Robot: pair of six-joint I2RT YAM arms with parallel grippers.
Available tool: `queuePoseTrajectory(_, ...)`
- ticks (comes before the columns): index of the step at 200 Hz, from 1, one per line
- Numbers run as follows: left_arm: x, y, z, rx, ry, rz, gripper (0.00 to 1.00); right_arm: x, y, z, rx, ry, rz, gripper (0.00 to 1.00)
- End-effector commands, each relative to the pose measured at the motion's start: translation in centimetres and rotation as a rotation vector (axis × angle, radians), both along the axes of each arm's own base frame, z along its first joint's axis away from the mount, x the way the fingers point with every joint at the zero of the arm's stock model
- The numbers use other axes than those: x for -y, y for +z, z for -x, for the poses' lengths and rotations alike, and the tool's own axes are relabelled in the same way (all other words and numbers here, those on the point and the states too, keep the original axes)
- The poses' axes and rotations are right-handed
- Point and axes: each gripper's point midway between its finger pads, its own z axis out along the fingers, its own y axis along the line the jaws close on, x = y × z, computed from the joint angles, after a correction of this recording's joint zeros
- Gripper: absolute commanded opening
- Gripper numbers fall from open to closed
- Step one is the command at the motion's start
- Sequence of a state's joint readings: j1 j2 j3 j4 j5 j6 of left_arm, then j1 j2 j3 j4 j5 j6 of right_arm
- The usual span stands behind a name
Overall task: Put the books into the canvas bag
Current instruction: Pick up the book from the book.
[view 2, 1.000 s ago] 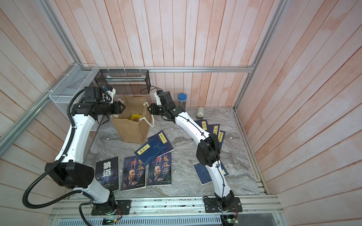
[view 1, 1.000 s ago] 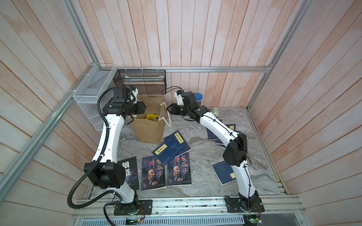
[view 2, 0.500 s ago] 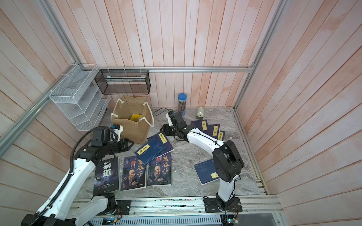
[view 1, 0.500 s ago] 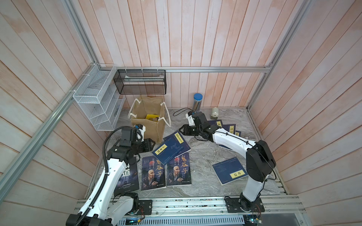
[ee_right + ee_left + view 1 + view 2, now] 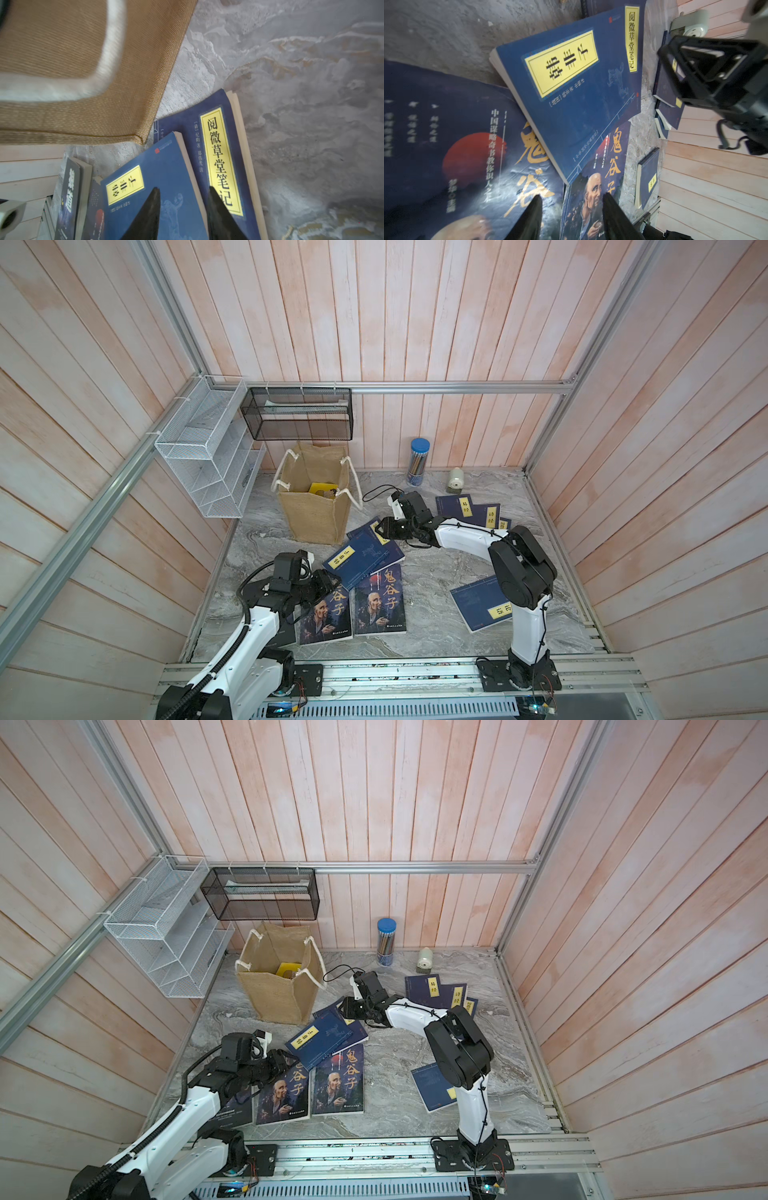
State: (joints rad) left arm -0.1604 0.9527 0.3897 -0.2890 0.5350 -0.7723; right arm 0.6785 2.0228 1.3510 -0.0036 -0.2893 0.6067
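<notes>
On my grey marbled worktop (image 5: 436, 572) the canvas bag (image 5: 313, 514) stands at the back. A blue-capped pencil tube (image 5: 417, 462) and a small cream object (image 5: 456, 480) (can't tell what) sit by the wall. Fanned navy books (image 5: 469, 508) lie near them, overlapping navy books (image 5: 363, 558) mid-worktop, two portrait books (image 5: 380, 605) in front and a lone navy book (image 5: 478, 605) beside them.

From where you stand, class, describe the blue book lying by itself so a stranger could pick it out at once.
Find the brown bag at the back of the table. Cross to the near side, beside the right arm. The blue book there lies alone, while every other blue one overlaps a neighbour.
</notes>
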Motion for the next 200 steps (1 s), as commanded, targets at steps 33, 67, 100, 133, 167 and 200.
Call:
queuePoseTrajectory(33, 1.2, -1.0, -1.4, -0.002, 0.09, 0.179, 0.52, -1.3, -2.6, 1.1, -0.03, 0.039, 0.017, 0.4)
queuePoseTrajectory(67, 0.8, -2.8, -1.6, -0.036, 0.127, 0.165, 0.56, -1.2, -4.3, 2.4, -0.054, 0.064, 0.05, 0.36)
queuePoseTrajectory(100, 1.4, -4.0, -1.9, -0.07, 0.167, 0.258, 0.57, -0.9, -5.7, 4.1, -0.084, 0.089, 0.068, 0.3)
queuePoseTrajectory(133, 2.0, -3.4, -2.6, -0.058, 0.145, 0.298, 0.6, -0.7, -6.3, 6.3, -0.118, 0.116, 0.083, 0.25)
queuePoseTrajectory(167, 2.0, -1.6, -3.2, 0.009, 0.111, 0.269, 0.33, -0.1, -5.5, 7.3, -0.106, 0.114, 0.084, 0.23)
queuePoseTrajectory(200, 0.5, 0.4, -3.4, 0.09, 0.118, 0.129, 0.1, 0.6, -1.7, 7.3, -0.013, 0.124, 0.07, 0.33)
